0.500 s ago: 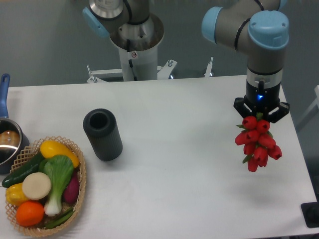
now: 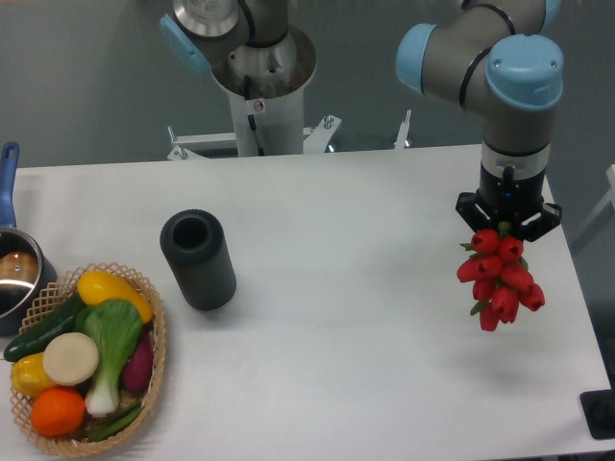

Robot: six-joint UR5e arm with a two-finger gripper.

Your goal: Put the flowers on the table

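You see the gripper (image 2: 506, 225) over the right side of the bench (image 2: 365, 317) — its jaws clamped on the flowers (image 2: 498, 279), which hang down, above the surface.

Robotics lab, plain grey wall, white tabletop (image 2: 365, 317), arm base bolted behind it, toy vegetables in a basket (image 2: 154, 331) and dark cylinder (image 2: 198, 259) far left of the fingers (image 2: 506, 227)

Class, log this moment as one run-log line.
end effector: shut on flowers | flowers: hanging above table, right side | placement: not yet done
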